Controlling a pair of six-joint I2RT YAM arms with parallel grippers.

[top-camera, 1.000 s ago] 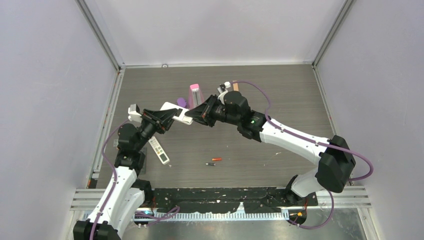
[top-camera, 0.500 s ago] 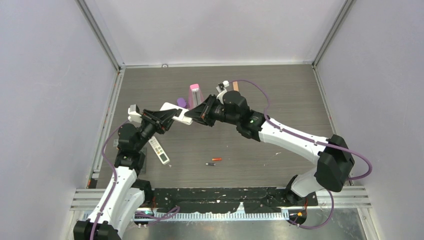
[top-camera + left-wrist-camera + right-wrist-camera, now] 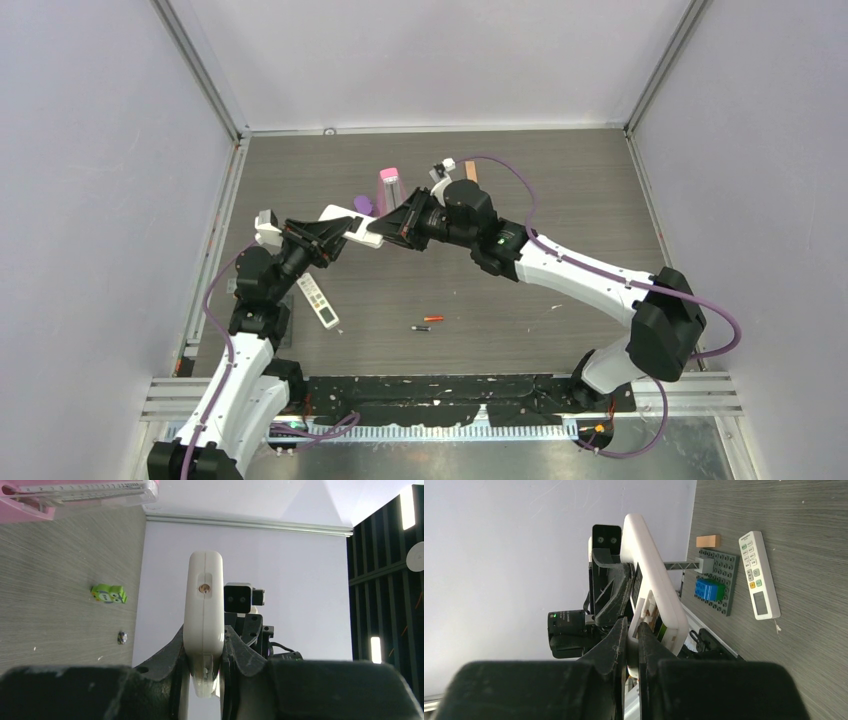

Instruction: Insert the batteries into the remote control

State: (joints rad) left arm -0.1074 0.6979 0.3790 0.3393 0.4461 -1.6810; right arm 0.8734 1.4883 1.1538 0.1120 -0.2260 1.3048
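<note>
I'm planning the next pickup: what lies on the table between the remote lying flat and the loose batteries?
Nothing. In the top view, the table between the flat remote and the batteries is bare.

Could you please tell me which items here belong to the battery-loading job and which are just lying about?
Job: held white remote; red-orange battery; dark battery.
Lying about: second remote; pink-capped container; wooden block; brick plate.

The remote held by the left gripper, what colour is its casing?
The remote is white, clearest in the left wrist view.
</note>
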